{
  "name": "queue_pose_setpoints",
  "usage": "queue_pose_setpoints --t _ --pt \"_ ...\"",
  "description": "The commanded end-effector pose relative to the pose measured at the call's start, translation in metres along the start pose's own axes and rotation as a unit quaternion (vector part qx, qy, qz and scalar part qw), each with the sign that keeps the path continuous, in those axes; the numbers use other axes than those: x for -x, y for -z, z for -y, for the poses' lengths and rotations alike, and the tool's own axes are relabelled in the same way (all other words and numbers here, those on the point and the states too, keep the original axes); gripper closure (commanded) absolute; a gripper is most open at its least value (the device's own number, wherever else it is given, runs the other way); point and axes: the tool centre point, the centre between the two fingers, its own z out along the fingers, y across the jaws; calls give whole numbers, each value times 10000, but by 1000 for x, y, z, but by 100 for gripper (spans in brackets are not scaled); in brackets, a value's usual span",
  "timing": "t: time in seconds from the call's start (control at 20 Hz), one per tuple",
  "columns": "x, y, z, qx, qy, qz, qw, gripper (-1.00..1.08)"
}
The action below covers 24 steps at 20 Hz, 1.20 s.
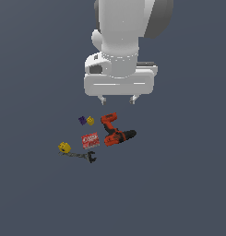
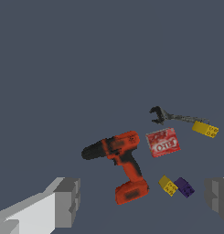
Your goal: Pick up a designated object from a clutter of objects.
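Observation:
The designated object, a tiny dark purple blocky piece [image 1: 81,120] [image 2: 184,187], lies on the grey floor beside a small yellow piece [image 1: 90,120] [image 2: 168,185]. The rest of the clutter is an orange-red power drill [image 1: 113,131] [image 2: 123,162], a flat red box [image 1: 90,139] [image 2: 162,142], a dark clamp-like tool [image 1: 83,156] [image 2: 168,116] and another yellow piece [image 1: 64,147] [image 2: 205,129]. My gripper [image 1: 118,99] hangs open and empty well above the floor, over the drill's end and to the exterior view's right of the purple piece. Its grey fingers [image 2: 67,202] frame the wrist view.
The floor is plain dark grey all round the cluster. The white arm body [image 1: 126,41] fills the upper middle of the exterior view.

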Motion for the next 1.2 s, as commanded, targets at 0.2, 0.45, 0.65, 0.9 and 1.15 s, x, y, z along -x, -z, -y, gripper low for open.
queue_pose_setpoints --t 0.2,0.45,0.65,0.9,1.15 --pt "0 1 -11 16 -50 15 10000 -92" --pt "-1 4 -31 52 -184 45 9998 -92" --pt "-1 4 -31 52 -183 44 9998 -92" --pt "0 -3 -35 44 -96 48 9999 -92" --pt "3 -17 -46 31 75 58 10000 -92"
